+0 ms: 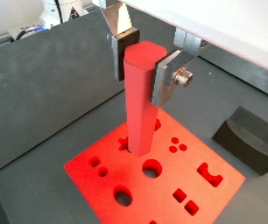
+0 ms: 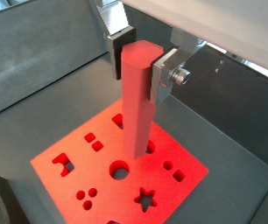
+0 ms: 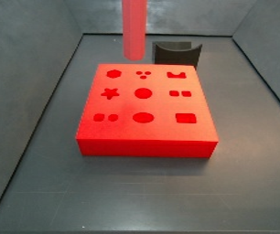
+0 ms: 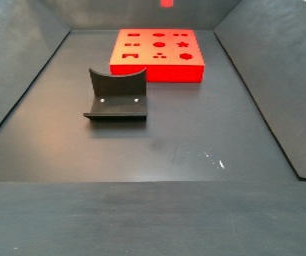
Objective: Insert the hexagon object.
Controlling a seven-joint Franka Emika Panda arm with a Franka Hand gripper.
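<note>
My gripper is shut on the top of the hexagon object, a long slim red bar that hangs upright from the jaws. Both wrist views show this grip. Below the bar lies the wide flat red block with several shaped holes in its top face. In a side view the bar comes down from the top edge and ends over the far edge of the block, apart from it. Another side view shows only the bar's tip above the block. The gripper itself is out of both side views.
The dark fixture stands on the floor beside the block, and also shows behind it in a side view and in a wrist view. Grey walls enclose the dark floor.
</note>
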